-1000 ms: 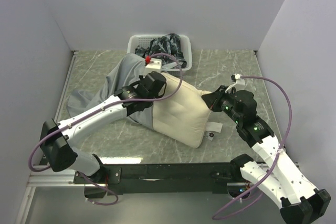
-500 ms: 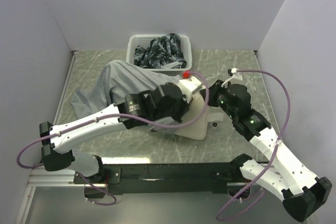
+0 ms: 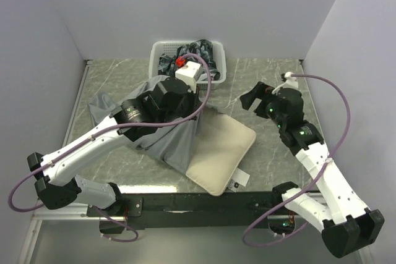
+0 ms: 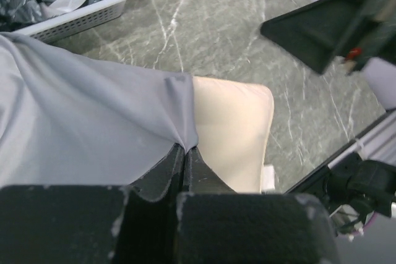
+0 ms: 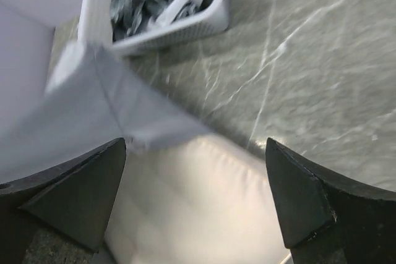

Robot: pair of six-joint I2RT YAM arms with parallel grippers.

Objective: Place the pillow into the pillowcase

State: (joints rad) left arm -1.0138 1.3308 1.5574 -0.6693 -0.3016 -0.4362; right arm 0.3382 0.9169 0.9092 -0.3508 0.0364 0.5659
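Note:
The cream pillow lies on the table, its left part inside the grey pillowcase and its right part and small tag sticking out. My left gripper is shut on the pillowcase's open edge. In the left wrist view the closed fingertips pinch the grey pillowcase right beside the bare pillow. My right gripper hangs open to the right of the pillow, holding nothing. In the right wrist view its gripper stands wide apart above the pillow and the pillowcase.
A white basket with dark crumpled cloth stands at the back, just behind my left wrist. Grey walls close in the left, back and right sides. A black rail runs along the near table edge.
The right gripper opened, let go of the pillow and drew back to the right. The left gripper swung back left with the pillowcase edge. The pillow dropped flat toward the front.

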